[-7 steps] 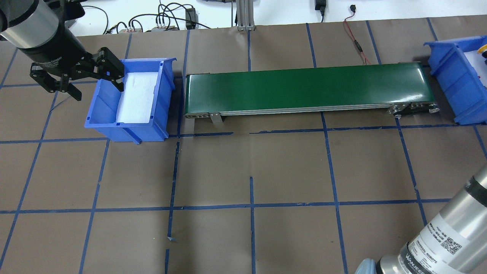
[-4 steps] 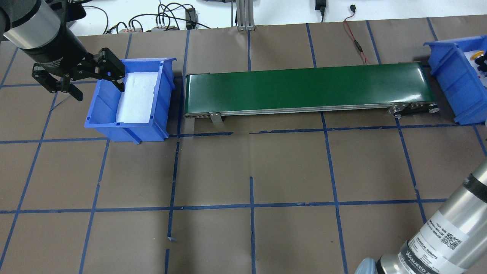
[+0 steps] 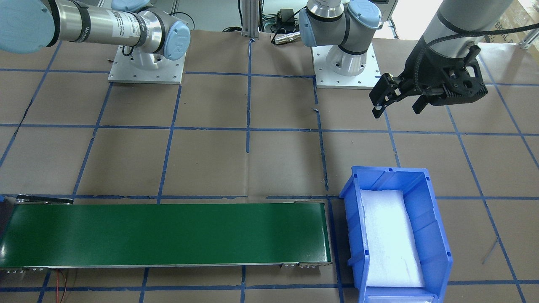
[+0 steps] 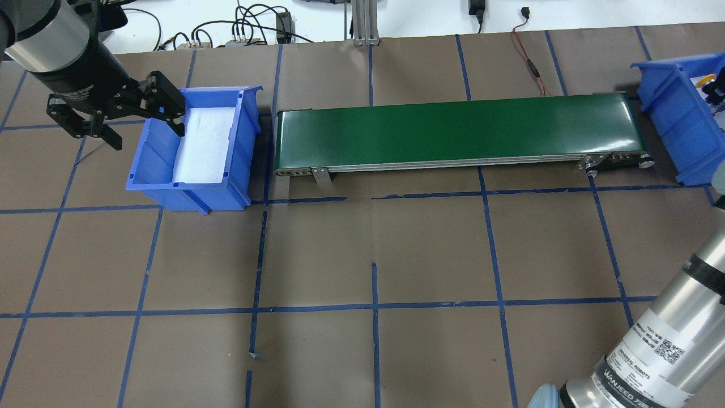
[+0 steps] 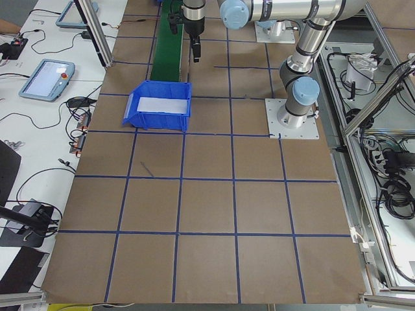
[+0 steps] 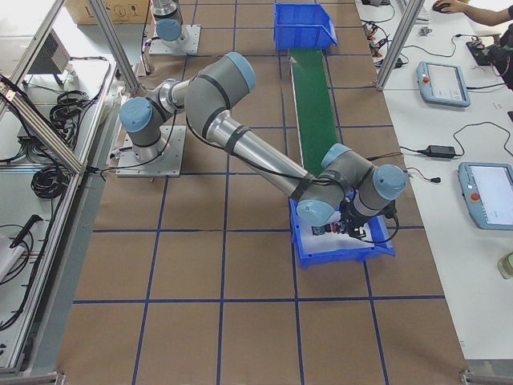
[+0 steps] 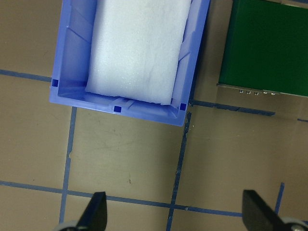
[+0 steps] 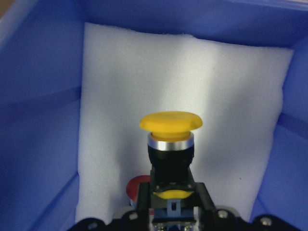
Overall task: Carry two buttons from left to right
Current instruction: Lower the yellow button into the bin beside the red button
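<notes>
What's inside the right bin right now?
A white foam pad lines it. Over it, the right gripper holds the yellow button. A red cap peeks out alongside, its body hidden by the fingers.

Brown, blue-taped table [image 4: 430,249] carries a green conveyor [image 4: 453,133]; left bin [image 4: 192,195] and right bin [image 4: 668,124] flank it.

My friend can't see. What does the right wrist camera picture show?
A yellow button is held in the right gripper, seen against white foam lining a blue bin. A red button peeks out beside the gripper.
</notes>
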You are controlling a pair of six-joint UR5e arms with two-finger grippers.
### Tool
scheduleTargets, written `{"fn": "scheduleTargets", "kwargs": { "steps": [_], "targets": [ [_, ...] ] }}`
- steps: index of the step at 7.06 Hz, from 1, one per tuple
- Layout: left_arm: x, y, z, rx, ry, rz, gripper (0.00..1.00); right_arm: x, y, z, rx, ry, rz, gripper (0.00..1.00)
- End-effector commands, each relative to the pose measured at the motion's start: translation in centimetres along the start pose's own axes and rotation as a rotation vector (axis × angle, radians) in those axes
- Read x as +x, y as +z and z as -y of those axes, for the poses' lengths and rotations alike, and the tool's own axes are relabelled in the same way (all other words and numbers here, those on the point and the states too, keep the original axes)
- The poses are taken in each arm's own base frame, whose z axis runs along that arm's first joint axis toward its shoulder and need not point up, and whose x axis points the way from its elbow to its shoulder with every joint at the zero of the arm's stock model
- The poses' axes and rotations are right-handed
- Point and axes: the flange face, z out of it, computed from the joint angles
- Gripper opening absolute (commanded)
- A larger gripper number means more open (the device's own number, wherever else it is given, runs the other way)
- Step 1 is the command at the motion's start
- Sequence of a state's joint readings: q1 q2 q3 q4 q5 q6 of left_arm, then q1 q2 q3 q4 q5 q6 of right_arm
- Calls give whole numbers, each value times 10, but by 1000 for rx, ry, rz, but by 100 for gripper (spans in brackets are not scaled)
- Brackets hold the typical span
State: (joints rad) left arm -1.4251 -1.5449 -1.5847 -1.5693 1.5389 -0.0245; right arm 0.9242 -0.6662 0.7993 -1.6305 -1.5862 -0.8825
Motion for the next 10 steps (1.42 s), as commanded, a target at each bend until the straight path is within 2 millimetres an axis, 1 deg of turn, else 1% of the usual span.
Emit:
{"fn": "scheduleTargets", "kwargs": {
  "steps": [1, 2, 3, 4, 5, 6, 7, 8, 9, 10],
  "targets": [
    [0, 0, -1, -3, 1, 3, 100, 0, 4, 5, 2, -5, -2, 8],
    [0, 1, -1, -6, 4, 7, 100, 0, 4, 7, 4, -5, -6, 8],
    [1, -3, -5, -1, 6, 9, 100, 0, 5, 7, 3, -5, -5, 27],
    [1, -1, -1, 3, 6, 4, 100, 0, 11, 8, 1, -5, 3, 37],
    [1, 5, 0, -18, 7, 6, 100, 0, 12, 9, 15, -6, 19, 47],
    [2, 13, -5, -36, 10, 4, 100, 0, 16, 10, 14, -5, 24, 48],
    [4, 25, -17, -60, 38, 8, 100, 0, 15, 9, 15, -5, 23, 48],
    [3, 38, -18, -77, 126, 7, 100, 0, 15, 9, 15, -5, 22, 49],
    [3, 38, -16, -77, 127, 10, 100, 0, 15, 10, 16, -5, 23, 52],
    [3, 26, -14, -48, 124, 1, 100, -3, 7, 8, 15, -6, 27, 59]
  ]
}}
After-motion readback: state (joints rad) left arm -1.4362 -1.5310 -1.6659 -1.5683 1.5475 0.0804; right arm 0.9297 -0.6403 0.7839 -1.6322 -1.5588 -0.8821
